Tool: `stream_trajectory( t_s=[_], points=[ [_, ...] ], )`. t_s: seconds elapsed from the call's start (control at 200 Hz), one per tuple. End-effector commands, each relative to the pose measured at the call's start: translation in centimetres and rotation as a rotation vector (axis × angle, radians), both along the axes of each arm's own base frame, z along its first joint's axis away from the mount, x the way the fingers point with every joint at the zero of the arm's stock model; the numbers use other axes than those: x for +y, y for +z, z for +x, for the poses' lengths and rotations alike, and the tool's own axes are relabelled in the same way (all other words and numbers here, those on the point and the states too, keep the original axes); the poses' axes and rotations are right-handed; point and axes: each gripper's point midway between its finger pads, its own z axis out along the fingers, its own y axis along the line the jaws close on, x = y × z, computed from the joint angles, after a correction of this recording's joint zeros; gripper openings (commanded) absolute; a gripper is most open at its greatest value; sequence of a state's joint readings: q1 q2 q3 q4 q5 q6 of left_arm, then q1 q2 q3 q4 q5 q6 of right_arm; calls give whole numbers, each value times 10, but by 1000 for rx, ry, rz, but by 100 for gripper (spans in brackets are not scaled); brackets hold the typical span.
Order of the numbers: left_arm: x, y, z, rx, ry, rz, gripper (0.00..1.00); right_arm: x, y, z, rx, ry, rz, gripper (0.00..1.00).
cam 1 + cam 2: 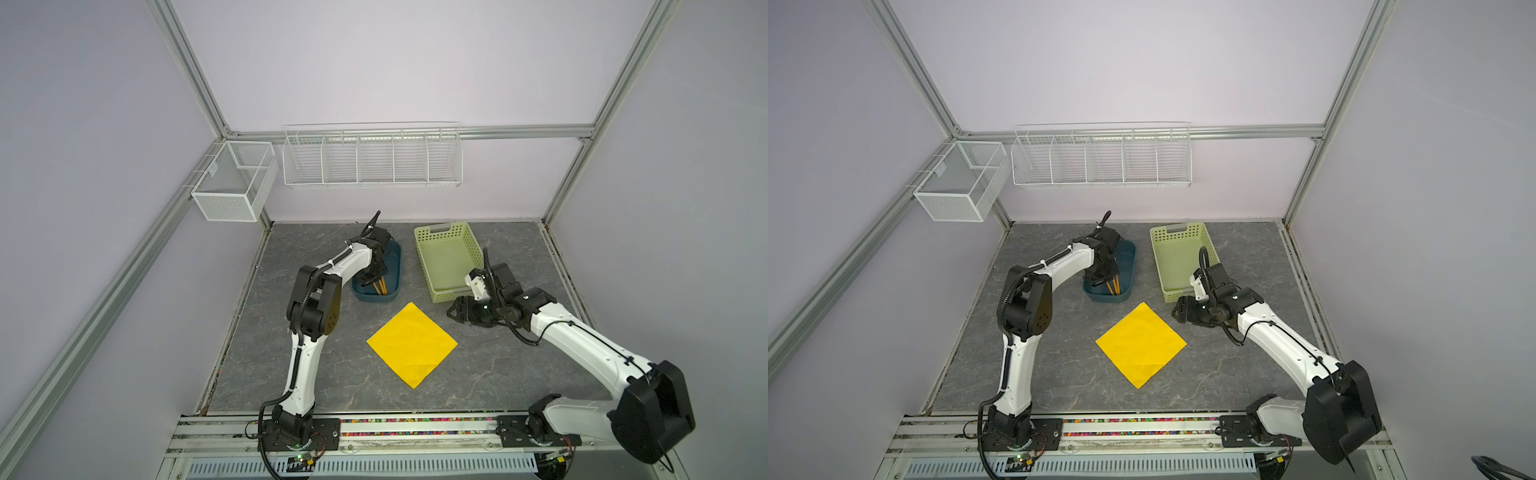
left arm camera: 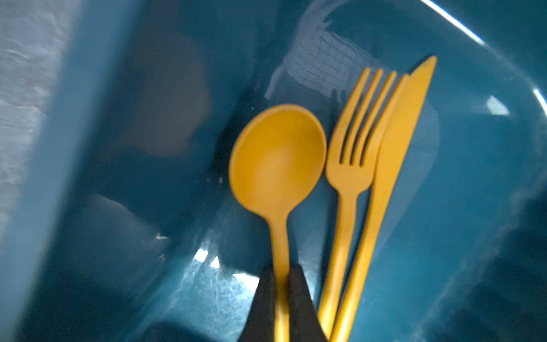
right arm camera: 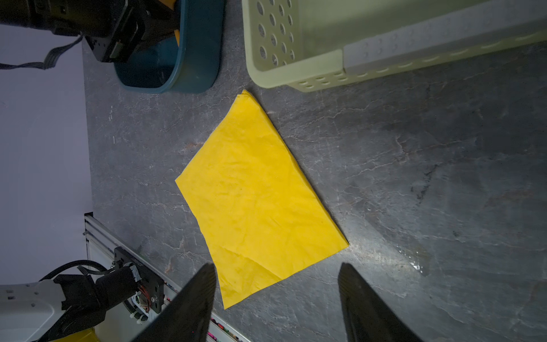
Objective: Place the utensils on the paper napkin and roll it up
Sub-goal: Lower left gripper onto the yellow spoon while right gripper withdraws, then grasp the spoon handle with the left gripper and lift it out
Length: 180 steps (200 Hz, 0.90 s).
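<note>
Three utensils (image 1: pixel 380 286) lie together inside the blue tub (image 1: pixel 397 266): the spoon (image 2: pixel 278 160), the fork (image 2: pixel 352 165) and the knife (image 2: pixel 396 148), side by side, with the fork's shoulder touching the spoon's bowl and the knife tight against the fork. The left gripper (image 2: pixel 281 268) is pinched shut on the spoon's thin handle, below the bowl. The right gripper (image 3: pixel 276 265) holds nothing; its jaws stand wide apart, off to the tub's right-arm side and nearer the bases. The paper napkin (image 1: pixel 411 345) lies flat and bare just in front of the tub, one corner near its rim but not touching. The green basket (image 1: pixel 446 257) stands beside the tub, empty.

Several things could go wrong from here. The grip sits on a slim handle with the heavy bowl far out, so the spoon may swing in the jaws when it rises. The fork, touching the bowl, may be dragged along. The napkin is thin and unpinned, so setting a piece down could push it askew.

Only the left wrist view shows the grip and all three heads; in both top views the arm covers them and only handle ends peek out. That wrist picture is blurred, so whether the spoon is already clear of the tub floor cannot be told. The right wrist view alone shows the napkin's creases.
</note>
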<state>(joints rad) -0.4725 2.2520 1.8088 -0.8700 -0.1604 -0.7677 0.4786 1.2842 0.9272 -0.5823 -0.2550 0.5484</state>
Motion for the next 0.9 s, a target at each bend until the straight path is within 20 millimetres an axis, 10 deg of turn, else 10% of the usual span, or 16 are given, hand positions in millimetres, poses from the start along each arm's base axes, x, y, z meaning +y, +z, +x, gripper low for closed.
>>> stream_trajectory(
  t_s=[0.0,0.435,0.895],
  points=[
    [5,43,1,-55,-46,41,0,-7,2,-4,-1,3,-22,69],
    [4,118,-19,-166,-212,-12,0,-18,17,0,-36,-12,-57,69],
    [-16,136,-115,-157,-393,-112,0,-35,32,-6,-96,-42,-105,70]
  ],
)
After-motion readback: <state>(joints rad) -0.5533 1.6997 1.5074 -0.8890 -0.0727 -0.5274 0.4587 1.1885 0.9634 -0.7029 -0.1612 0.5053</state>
